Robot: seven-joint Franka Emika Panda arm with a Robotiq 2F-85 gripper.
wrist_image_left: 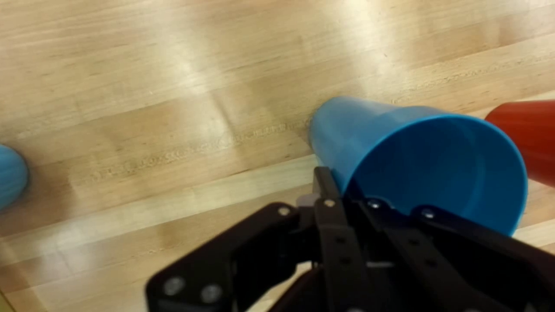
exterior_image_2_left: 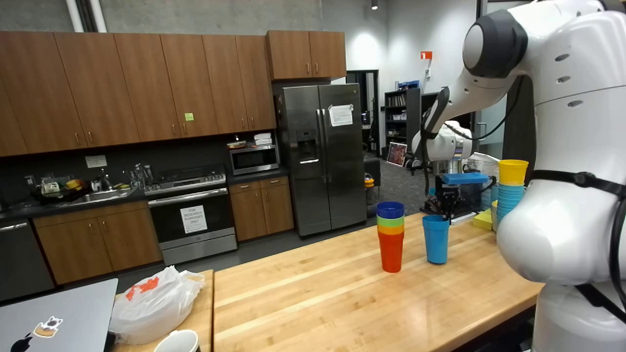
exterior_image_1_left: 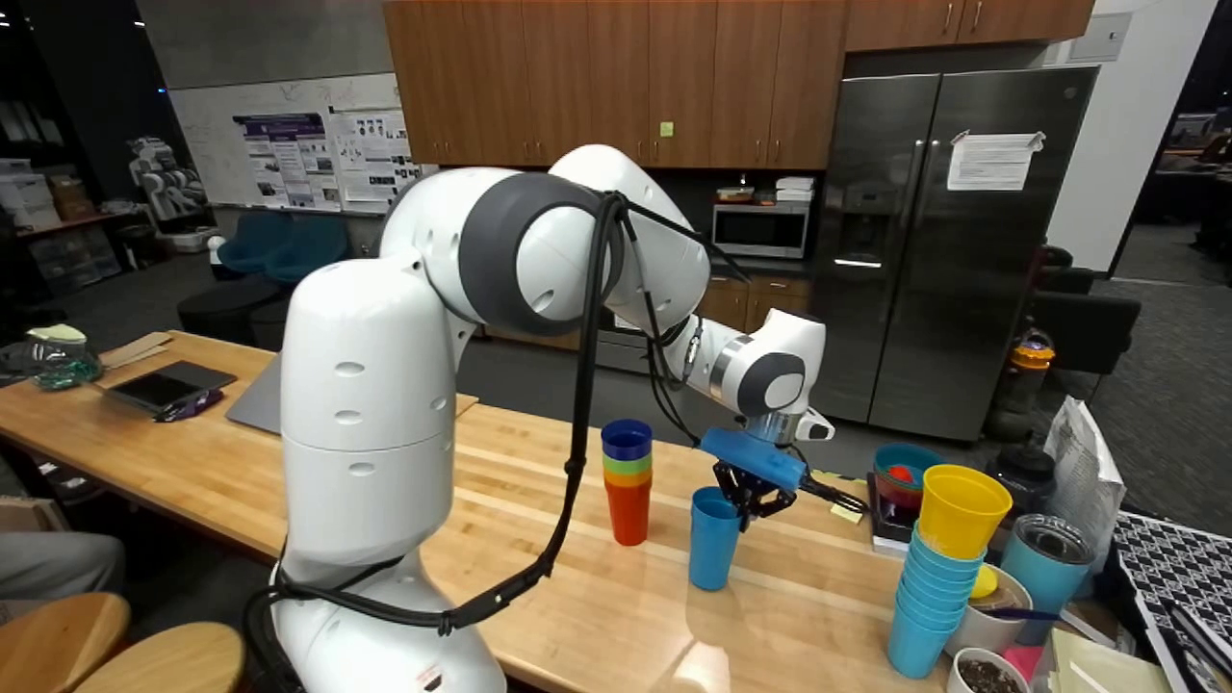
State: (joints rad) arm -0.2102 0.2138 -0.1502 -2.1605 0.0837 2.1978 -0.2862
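Indoors, gripper [wrist_image_left: 340, 185] pinching blue cup [exterior_image_1_left: 712, 541] at rim; glossy wooden table [exterior_image_2_left: 318, 298] beneath; fridge [exterior_image_1_left: 895, 279], cupboards [exterior_image_2_left: 134, 88] behind.

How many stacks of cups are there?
2: the rainbow cup stack beside the blue cup the hand grips, and the yellow-topped cup stack near the blue tumbler. Others may be hidden.

The white arm [exterior_image_1_left: 553, 260] arches over, its pincer [wrist_image_left: 339, 186] pointing down and clamped tight.
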